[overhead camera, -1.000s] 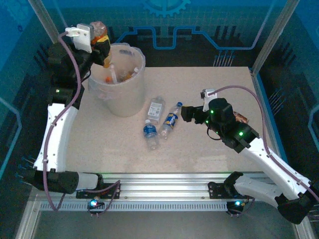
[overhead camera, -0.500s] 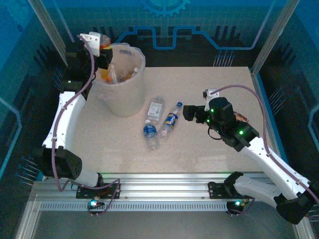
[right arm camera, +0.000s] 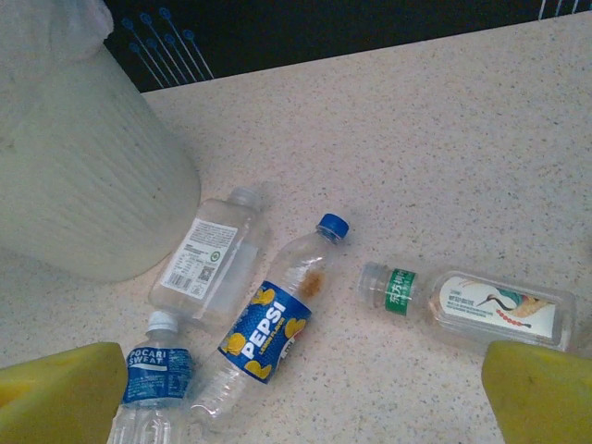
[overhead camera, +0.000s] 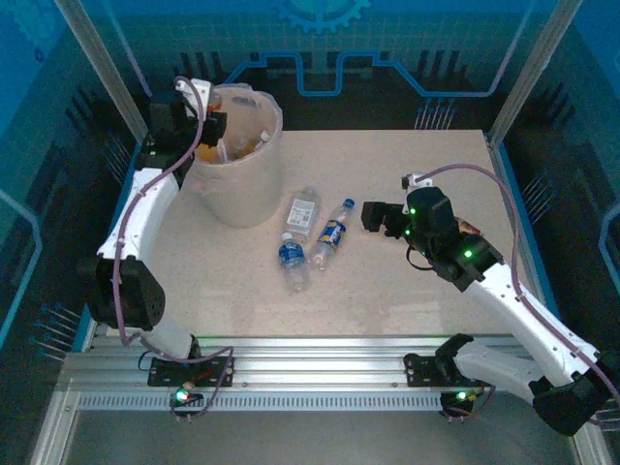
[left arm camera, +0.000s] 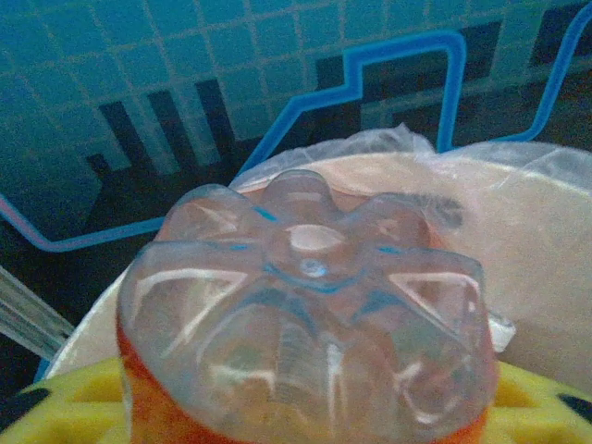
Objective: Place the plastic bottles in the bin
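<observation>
My left gripper [overhead camera: 205,124] hangs at the left rim of the bin [overhead camera: 237,189], opening around an orange-filled plastic bottle [left arm camera: 305,296] whose clear base faces the left wrist camera, with the bin's lined rim [left arm camera: 546,231] behind it. Several bottles lie inside the bin. On the table lie a Pepsi bottle [right arm camera: 268,328] [overhead camera: 331,232], a Pocari Sweat bottle [right arm camera: 157,379] [overhead camera: 293,260], a clear flat bottle [right arm camera: 208,259] [overhead camera: 304,209] and a green-banded bottle [right arm camera: 472,303]. My right gripper [overhead camera: 373,215] [right arm camera: 301,402] hovers open just right of the Pepsi bottle, holding nothing.
The bin's wall [right arm camera: 74,176] stands close to the left of the loose bottles. The green-banded bottle lies under my right arm [overhead camera: 455,247]. Metal frame posts [overhead camera: 528,73] edge the table, with a dark gap behind its far edge.
My left arm has swung right and brought the orange bottle down from beyond the bin's left side to its rim. The right gripper has drifted slightly right, still open.
</observation>
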Controlling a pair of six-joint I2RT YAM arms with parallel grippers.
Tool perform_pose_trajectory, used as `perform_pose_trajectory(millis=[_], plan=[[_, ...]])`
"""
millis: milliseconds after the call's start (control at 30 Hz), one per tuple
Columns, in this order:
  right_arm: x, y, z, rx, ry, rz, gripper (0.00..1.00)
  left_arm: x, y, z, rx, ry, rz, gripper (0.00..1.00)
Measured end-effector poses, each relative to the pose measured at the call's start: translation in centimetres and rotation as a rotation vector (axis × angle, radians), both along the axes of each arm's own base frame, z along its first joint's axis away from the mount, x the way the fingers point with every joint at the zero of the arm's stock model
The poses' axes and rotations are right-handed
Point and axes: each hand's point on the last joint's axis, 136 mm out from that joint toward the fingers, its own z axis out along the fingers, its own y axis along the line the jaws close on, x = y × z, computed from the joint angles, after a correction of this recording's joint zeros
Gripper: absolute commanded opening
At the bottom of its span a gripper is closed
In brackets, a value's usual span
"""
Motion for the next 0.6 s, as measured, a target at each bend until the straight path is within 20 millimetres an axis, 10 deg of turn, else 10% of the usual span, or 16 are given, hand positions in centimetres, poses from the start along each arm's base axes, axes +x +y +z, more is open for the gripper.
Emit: perform_pose_trajectory(millis=[333,600], plan=[[0.1,-1.2,-1.4,0.007,0.063,-0.06,1.0,0.1,0.2,-1.0,-0.003,0.034,0.015,0.95],[-0.1,-1.8,-3.5,-0.003,0.15,-0.111,1.0,-0.9,0.1,-0.3,-0.053,0.036,0.025,0.99]])
